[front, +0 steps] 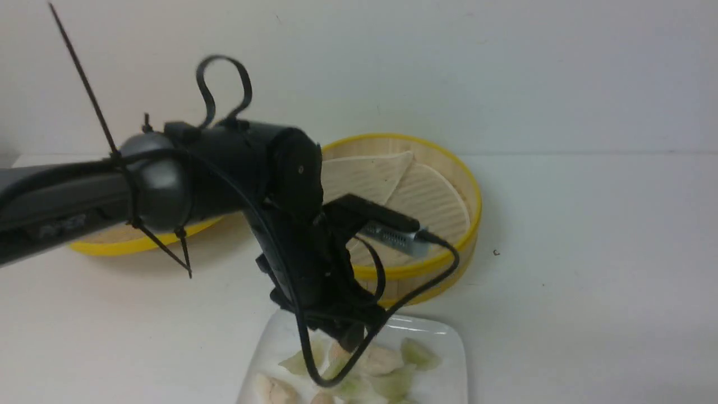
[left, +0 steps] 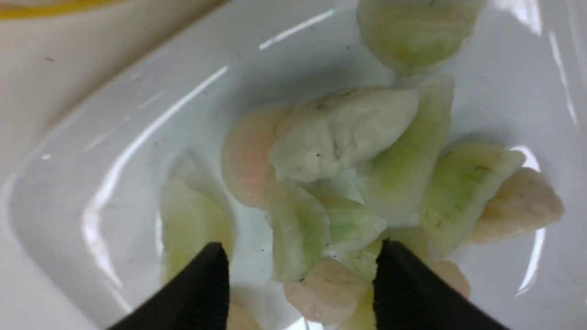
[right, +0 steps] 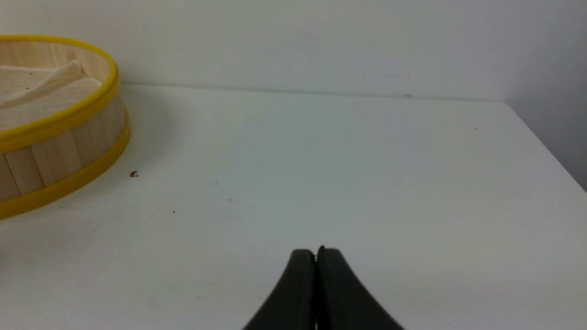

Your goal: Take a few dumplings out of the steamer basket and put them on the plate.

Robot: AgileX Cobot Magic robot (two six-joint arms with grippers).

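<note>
Several dumplings lie heaped on the white plate at the table's front. In the left wrist view they are whitish, with green or pink filling, on the glossy plate. My left gripper hangs just over the pile, open and empty, its jaws on either side of two of the dumplings. The steamer basket stands behind the plate. The part of its floor that shows holds only a folded whitish liner. My right gripper is shut and empty over bare table, to the right of the basket.
The flat lid with a yellow rim lies at the left, mostly hidden behind my left arm. The arm's cable loops down over the plate. The wall runs close behind the basket. The table's right edge shows in the right wrist view.
</note>
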